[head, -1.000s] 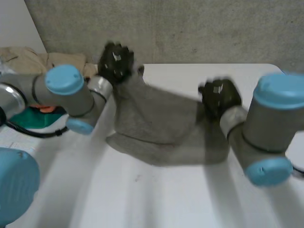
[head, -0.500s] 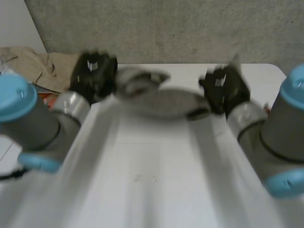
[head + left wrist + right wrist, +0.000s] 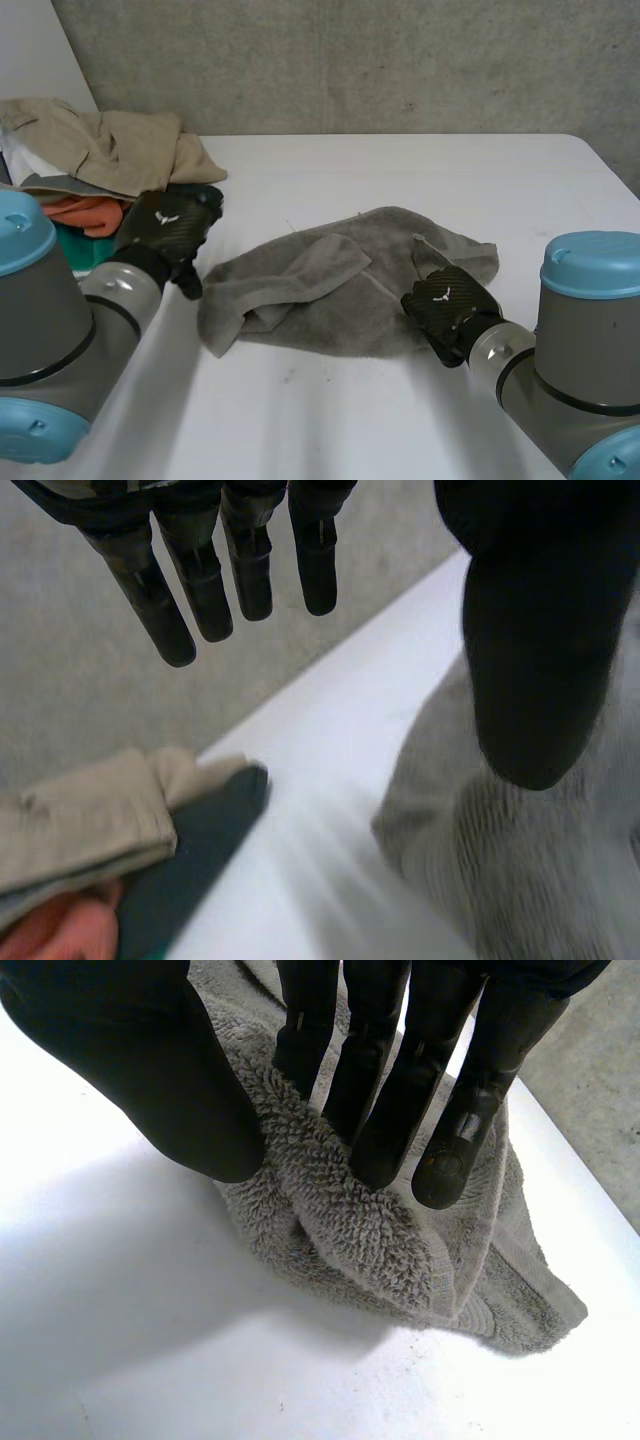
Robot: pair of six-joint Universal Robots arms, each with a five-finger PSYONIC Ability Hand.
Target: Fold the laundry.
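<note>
While the grey towel (image 3: 330, 290) lies crumpled near the middle of the white table (image 3: 400, 165), the right hand (image 3: 445, 305) pinches a ridge at its near right edge between thumb and straight fingers (image 3: 380, 1080). The left hand (image 3: 165, 232) hovers just beside the towel's left edge, fingers (image 3: 200, 590) straight, holding nothing. At the table's far left corner sits a pile of clothes (image 3: 110, 150), the top one tan, perhaps trousers.

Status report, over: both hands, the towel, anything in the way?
Left hand open beside crumpled grey terry towel. Right hand pinching a fold of it. Beige clothes pile off to the left, not blocking.
</note>
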